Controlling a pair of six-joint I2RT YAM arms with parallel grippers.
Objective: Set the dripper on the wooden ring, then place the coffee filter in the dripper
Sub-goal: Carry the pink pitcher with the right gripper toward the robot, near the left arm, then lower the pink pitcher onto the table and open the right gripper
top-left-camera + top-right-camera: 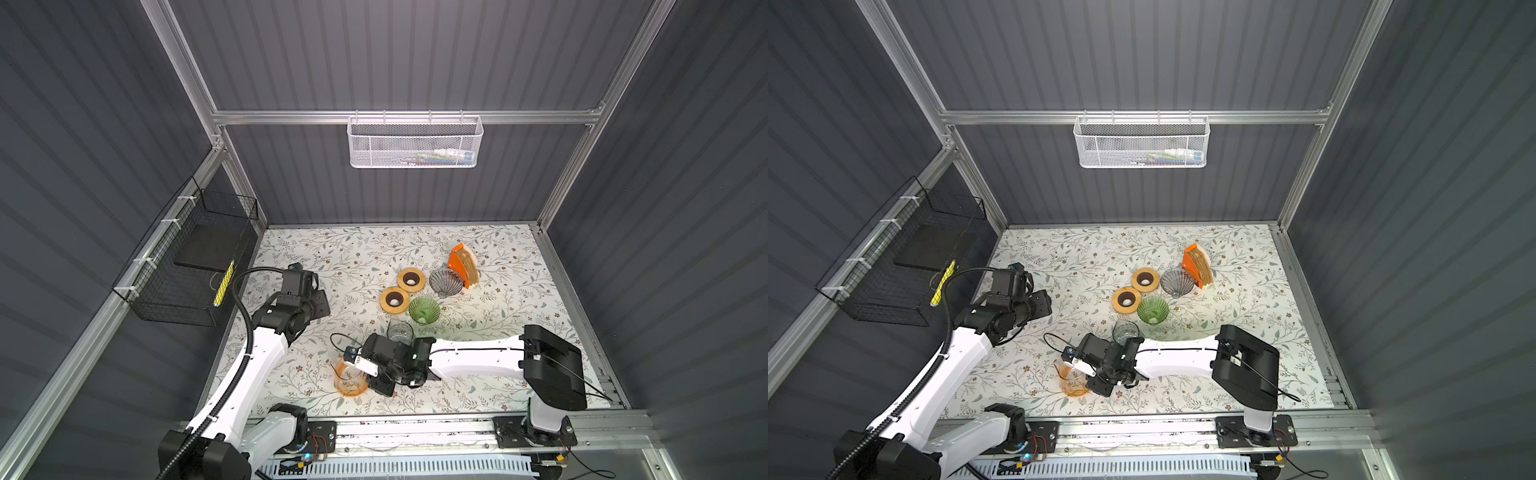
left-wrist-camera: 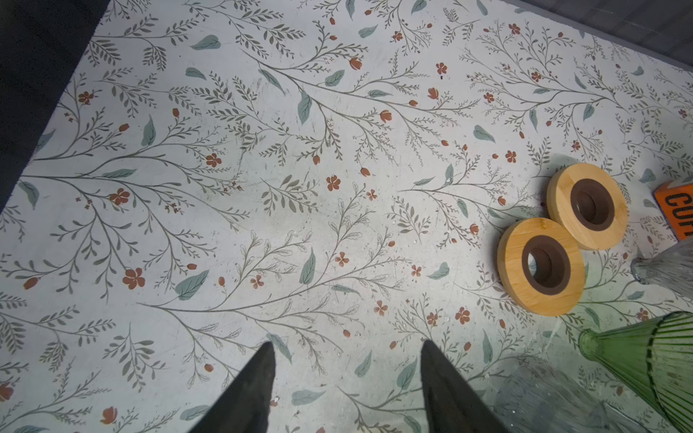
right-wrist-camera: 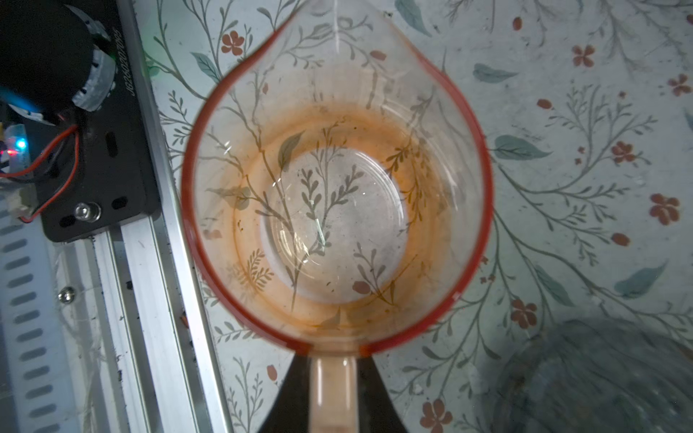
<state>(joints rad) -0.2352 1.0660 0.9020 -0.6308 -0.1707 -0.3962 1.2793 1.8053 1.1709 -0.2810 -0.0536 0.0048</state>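
Brown paper coffee filters [image 1: 469,266] [image 1: 1203,266] stand in an orange holder [image 2: 677,210] at the back right. A grey glass dripper [image 1: 445,281] [image 2: 671,262] sits right beside the holder, with a green glass dripper [image 1: 424,309] [image 2: 645,360] nearer the middle. My left gripper [image 1: 320,303] [image 2: 347,345] hangs open over bare table at the left, nothing between its fingers. My right gripper [image 1: 365,368] [image 3: 333,360] is shut on the handle of an orange glass pitcher [image 1: 351,378] [image 3: 337,187] near the front edge.
Two wooden rings [image 1: 411,280] [image 1: 394,300] lie left of the drippers. A clear glass [image 1: 400,330] [image 3: 600,378] stands just behind my right wrist. A black wire basket [image 1: 187,266] hangs on the left wall, a white one [image 1: 415,141] on the back wall. The front rail [image 3: 150,262] runs close to the pitcher.
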